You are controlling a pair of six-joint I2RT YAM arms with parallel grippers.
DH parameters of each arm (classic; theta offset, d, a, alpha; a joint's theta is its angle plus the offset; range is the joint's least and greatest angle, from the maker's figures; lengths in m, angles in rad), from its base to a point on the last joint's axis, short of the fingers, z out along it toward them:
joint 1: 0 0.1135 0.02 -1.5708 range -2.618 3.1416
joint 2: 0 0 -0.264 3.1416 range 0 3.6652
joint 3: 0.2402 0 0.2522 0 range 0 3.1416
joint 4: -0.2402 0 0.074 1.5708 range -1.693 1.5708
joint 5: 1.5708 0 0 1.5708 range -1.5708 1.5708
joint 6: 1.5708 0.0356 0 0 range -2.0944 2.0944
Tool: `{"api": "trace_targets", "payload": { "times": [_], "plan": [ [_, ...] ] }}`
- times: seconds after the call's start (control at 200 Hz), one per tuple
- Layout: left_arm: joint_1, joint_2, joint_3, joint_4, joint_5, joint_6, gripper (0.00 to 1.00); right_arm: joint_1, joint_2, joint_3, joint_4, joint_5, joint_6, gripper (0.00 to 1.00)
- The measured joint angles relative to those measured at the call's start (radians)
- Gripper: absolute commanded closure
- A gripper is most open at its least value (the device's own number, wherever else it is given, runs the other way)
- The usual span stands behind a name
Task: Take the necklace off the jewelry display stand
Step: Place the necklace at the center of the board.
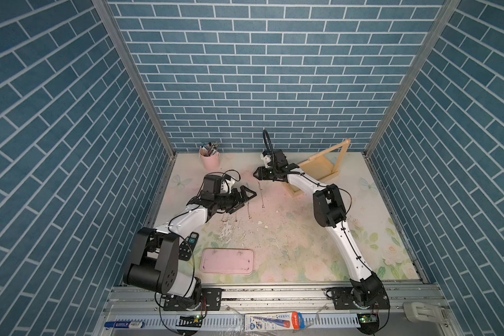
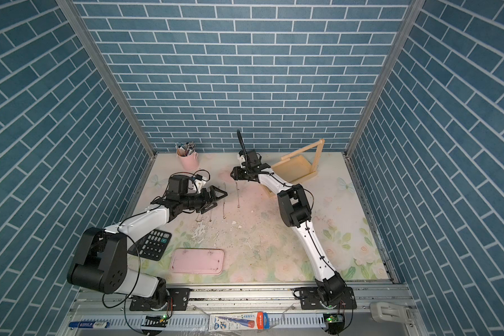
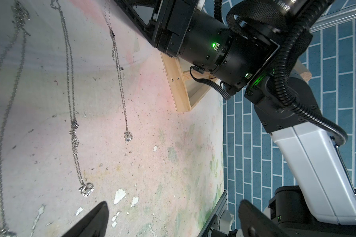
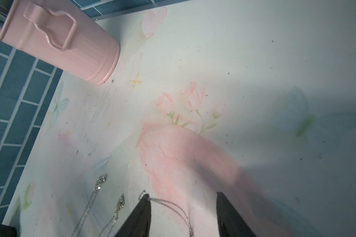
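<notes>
The left gripper (image 1: 246, 200) hovers well above the tabletop (image 1: 303, 238), its jaws spread wide and empty, beside other chains (image 1: 235, 216) lying flat. Just right of them the necklace (image 1: 261, 195) lies stretched out on the tabletop. Its far end sits under the right gripper (image 4: 182, 195), whose jaws stand parted with the chain seeming to brush one tip, and the jewelry display stand (image 1: 328, 150) at the back right shows no chain on its top bar. I judge this the letting-go step, so the next move calls for the right arm to lift clear without snagging the chain.

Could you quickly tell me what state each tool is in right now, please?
Left tool: open, holding nothing.
Right tool: open; thin silver chain necklace lies loose between the jaws, unclamped.
</notes>
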Motion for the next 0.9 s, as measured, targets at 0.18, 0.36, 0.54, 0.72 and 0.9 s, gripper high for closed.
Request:
{"api": "trace_targets", "payload": {
  "times": [0.18, 0.36, 0.54, 0.72, 0.9],
  "plan": [
    [0.0, 0.0, 0.0, 0.0, 0.001, 0.0, 0.01, 0.0, 0.006, 0.005, 0.001, 0.008, 0.0, 0.43],
    [0.0, 0.0, 0.0, 0.001, 0.003, 0.0, 0.01, -0.001, 0.007, 0.005, 0.001, 0.011, 0.001, 0.38],
    [0.0, 0.0, 0.0, 0.001, 0.003, 0.0, 0.01, -0.003, 0.008, 0.005, 0.001, 0.011, 0.003, 0.27],
    [0.0, 0.006, 0.0, 0.001, 0.003, 0.0, 0.01, -0.007, 0.008, 0.005, 0.001, 0.022, 0.003, 0.25],
    [0.0, 0.009, -0.003, 0.012, 0.003, -0.005, 0.01, -0.011, 0.008, 0.005, 0.001, 0.028, 0.003, 0.24]
  ]
}}
